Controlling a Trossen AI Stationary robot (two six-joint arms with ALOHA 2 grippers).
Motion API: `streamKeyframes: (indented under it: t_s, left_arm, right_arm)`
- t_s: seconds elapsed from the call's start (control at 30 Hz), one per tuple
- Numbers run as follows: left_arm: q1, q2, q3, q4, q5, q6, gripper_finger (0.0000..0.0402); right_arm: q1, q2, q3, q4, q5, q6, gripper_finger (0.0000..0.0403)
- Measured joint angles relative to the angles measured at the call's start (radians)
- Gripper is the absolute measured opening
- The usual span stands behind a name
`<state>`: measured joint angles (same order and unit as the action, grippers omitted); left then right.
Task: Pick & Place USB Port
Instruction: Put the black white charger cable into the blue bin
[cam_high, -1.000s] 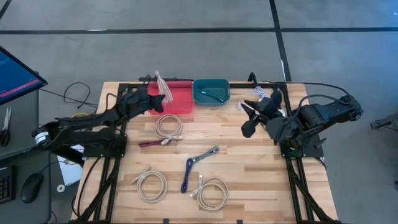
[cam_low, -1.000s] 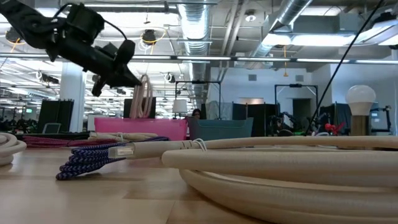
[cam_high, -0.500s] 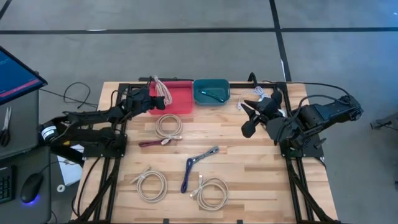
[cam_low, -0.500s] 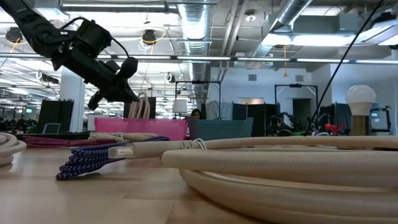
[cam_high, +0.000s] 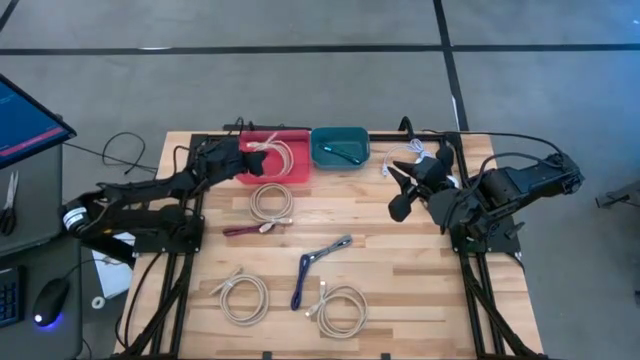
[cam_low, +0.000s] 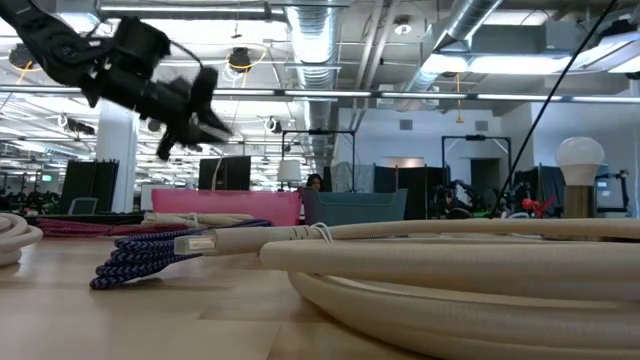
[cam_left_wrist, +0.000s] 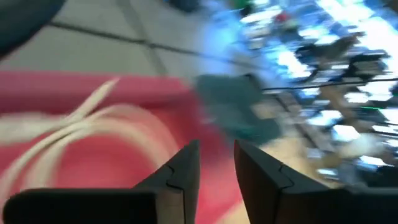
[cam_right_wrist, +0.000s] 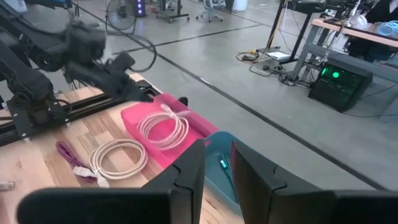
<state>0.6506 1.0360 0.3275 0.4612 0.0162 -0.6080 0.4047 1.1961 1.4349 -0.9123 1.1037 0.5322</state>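
Nearest on the table (cam_high: 400, 260), two white cable coils are seen: one at the near left (cam_high: 243, 297) and one near the middle (cam_high: 341, 308), with a blue braided cable (cam_high: 314, 267) between and just beyond them. Farther in, a purple cable (cam_high: 243, 230) lies beside a third white coil (cam_high: 271, 201), all of these untouched and, by the look of it, not yet sorted. At the far edge two bins stand side by side: a red bin (cam_high: 252, 170) on the left and a teal bin (cam_high: 322, 155) on the right. A white cable (cam_high: 274, 157) lies coiled inside the red bin, so one placement appears done; a small dark cable (cam_high: 343, 153) is seen in the teal bin. The left gripper (cam_high: 236, 160) hangs above the left rim of the red bin, its fingers (cam_left_wrist: 177, 177) spread apart and holding nothing. The right gripper (cam_high: 403, 187) is parked over the right side of the table, its fingers also parted and empty, with a small white cable (cam_high: 423, 157) just beyond it. The task is judged to be partly done, with six cables left on the table. No brand, label or writing can be read anywhere.
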Motion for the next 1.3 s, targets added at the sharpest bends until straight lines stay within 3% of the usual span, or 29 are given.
streamKeyframes:
  t_s: [0.17,0.4,0.57,0.77,1.1,1.3]
  left_arm:
    - [-0.024,-0.101,0.0,0.165,0.261,0.071,0.0094]
    - [-0.156,-0.308,0.0,0.179,0.29,0.134,0.0065]
    - [-0.287,-0.405,0.0,0.172,0.225,0.185,0.0041]
    - [-0.454,-0.419,0.0,0.156,0.102,0.265,0.0017]
    - [-0.734,-0.413,0.0,0.139,-0.197,0.444,0.0006]
    - [-0.848,-0.413,0.001,0.038,-0.322,0.448,0.0006]
  right_arm:
    - [0.001,0.0,0.0,-0.003,-0.006,-0.019,0.0069]
    - [0.001,0.0,0.0,-0.001,-0.007,-0.019,0.0069]
    - [0.001,0.0,0.0,0.0,-0.108,-0.019,0.0069]
    - [-0.001,0.0,0.0,0.001,-0.296,-0.088,0.0069]
    - [-0.001,0.0,0.0,0.01,-0.317,-0.124,0.0069]
    - [-0.001,0.0,0.0,-0.031,-0.33,-0.123,0.0069]
